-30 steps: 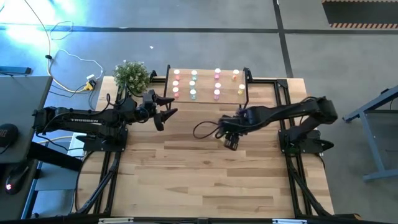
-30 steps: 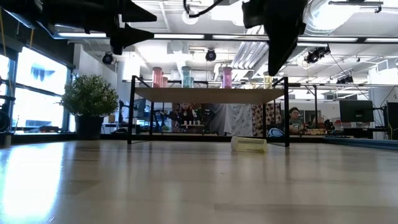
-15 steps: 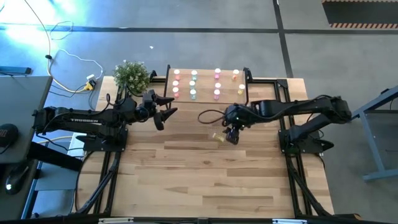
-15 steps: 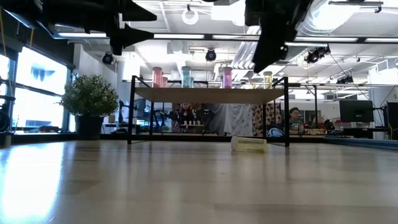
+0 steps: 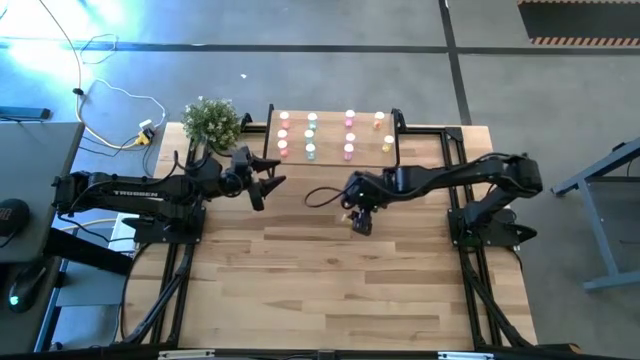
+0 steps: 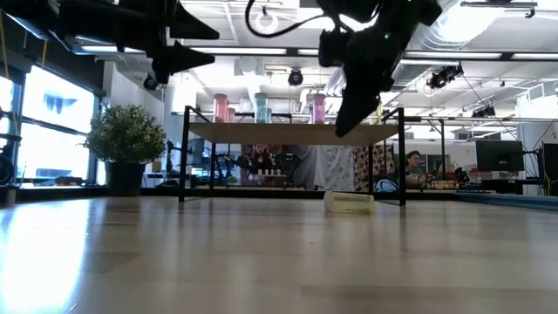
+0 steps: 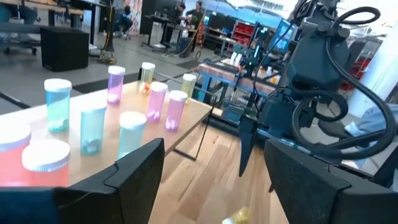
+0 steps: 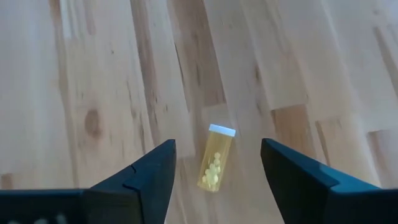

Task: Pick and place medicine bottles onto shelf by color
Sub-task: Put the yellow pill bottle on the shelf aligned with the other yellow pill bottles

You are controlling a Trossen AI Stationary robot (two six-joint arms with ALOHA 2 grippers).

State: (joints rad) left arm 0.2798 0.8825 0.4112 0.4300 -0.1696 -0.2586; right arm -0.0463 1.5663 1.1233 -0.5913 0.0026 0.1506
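One yellow bottle (image 8: pixel 216 157) lies flat on the counter (image 8: pixel 93 74) at 12 o'clock of the wide right hand (image 8: pixel 219 163); straddle its middle squarely before closing.

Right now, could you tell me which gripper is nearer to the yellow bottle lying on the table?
The right gripper: it hangs open directly above the yellow bottle. The left gripper waits open well off to the side, near the plant.

One yellow bottle (image 6: pixel 349 202) is seen lying on its side on the tabletop (image 6: pixel 261 262), in front of the shelf (image 6: pixel 292 133); right gripper (image 6: pixel 344 122) hangs above it.
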